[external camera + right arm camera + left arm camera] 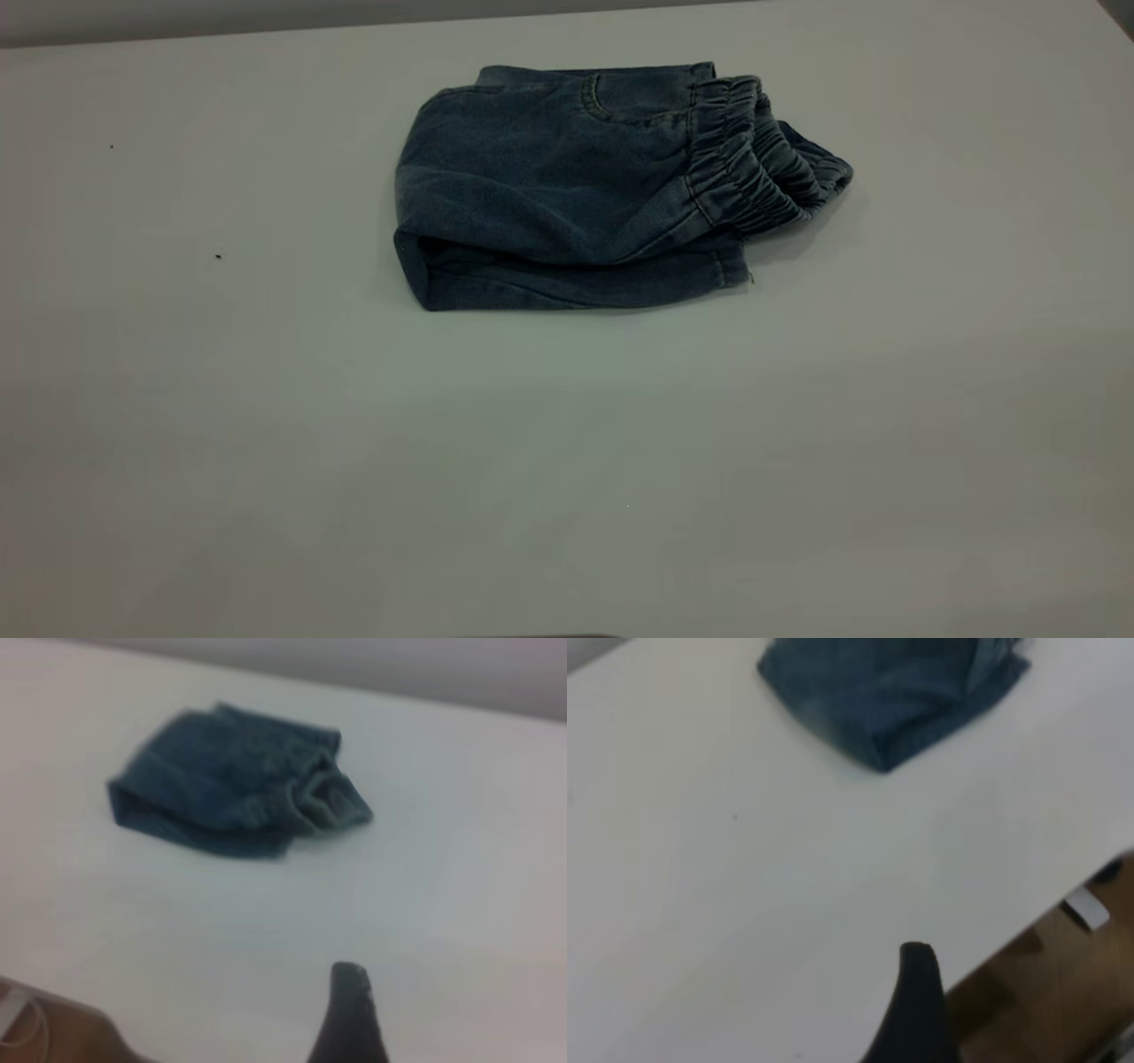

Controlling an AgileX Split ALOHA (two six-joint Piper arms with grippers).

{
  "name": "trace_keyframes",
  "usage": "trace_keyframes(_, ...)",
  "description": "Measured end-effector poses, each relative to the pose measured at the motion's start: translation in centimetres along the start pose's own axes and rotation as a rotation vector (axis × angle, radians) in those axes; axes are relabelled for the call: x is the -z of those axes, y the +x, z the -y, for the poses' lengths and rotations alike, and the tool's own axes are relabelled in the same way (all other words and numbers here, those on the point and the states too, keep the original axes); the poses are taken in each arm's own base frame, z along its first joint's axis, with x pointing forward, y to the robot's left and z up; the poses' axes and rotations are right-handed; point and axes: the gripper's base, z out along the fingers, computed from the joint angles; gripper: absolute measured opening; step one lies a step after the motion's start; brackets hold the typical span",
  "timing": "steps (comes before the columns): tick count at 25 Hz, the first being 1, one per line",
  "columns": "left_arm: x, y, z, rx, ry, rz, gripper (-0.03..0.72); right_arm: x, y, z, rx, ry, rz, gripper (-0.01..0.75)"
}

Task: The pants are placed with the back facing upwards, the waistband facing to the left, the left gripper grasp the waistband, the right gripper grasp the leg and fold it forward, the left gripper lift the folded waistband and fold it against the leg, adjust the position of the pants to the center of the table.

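Note:
The pants [549, 177] lie folded into a compact blue denim bundle on the table [567, 461], a little back and right of its middle. The gathered waistband [753, 151] is on top at the bundle's right end, and a pocket seam shows beside it. The leg [576, 288] lies underneath, with only a strip of it showing along the near edge. Neither arm appears in the exterior view. My left gripper [917, 992] shows only as a black tip near the table's edge, far from the pants [886, 691]. My right gripper [350, 1010] is likewise a dark tip well short of the pants [221, 784].
Bare tabletop surrounds the bundle on all sides. In the left wrist view the table's edge runs diagonally, with wooden floor [1045, 992] and a small white object [1085, 908] beyond it. Brown floor [53, 1036] shows at a corner of the right wrist view.

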Motion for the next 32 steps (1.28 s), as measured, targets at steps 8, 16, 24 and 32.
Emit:
trace_keyframes(8, -3.3, 3.8, 0.5, 0.008, 0.03, -0.129, 0.549, -4.3, 2.5, 1.5, -0.018, 0.062, -0.097, 0.476)
trace_keyframes(16, -4.7, 5.2, 1.0, 0.031, 0.076, -0.187, 0.549, -4.4, 2.6, 1.7, -0.011, 0.082, -0.1, 0.476)
trace_keyframes(24, -5.5, 5.6, 0.9, 0.063, 0.058, -0.185, 0.549, -4.4, 2.6, 1.7, -0.012, 0.083, -0.099, 0.476)
trace_keyframes(32, -5.5, 5.6, 0.5, 0.119, 0.006, -0.187, 0.549, -4.4, 2.6, 1.7, -0.012, 0.083, -0.099, 0.476)
